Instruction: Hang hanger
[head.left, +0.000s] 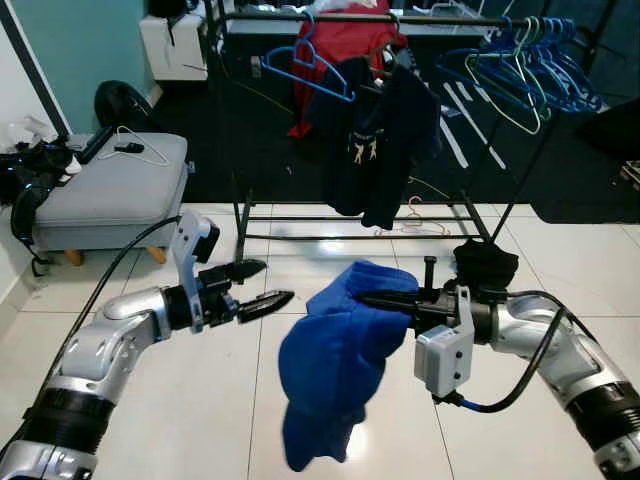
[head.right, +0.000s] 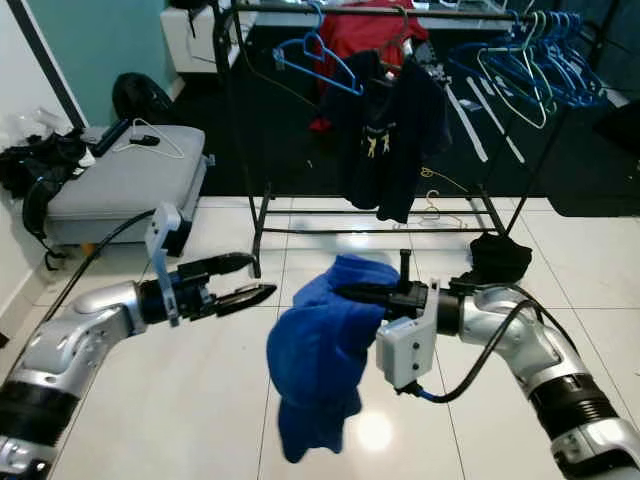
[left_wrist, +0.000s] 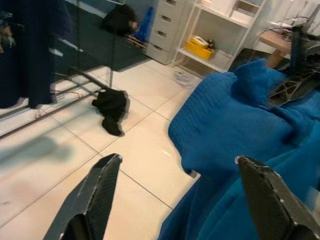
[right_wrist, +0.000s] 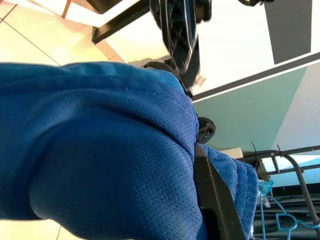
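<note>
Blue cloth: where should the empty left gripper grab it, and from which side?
Probably the upper fold of the blue cloth, coming in from the robot's left. The right gripper holds it up from the other side, so that bunched top edge faces the open left gripper, while the rest hangs limp below.

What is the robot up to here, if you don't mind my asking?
The robot stands on a tiled floor before a clothes rack. Its right gripper is shut on a blue garment, which hangs from it in mid-air. The left gripper is open, just beside the cloth and not touching it. Empty blue hangers and a dark garment hang on the rack behind. A black cloth lies on the floor.
</note>
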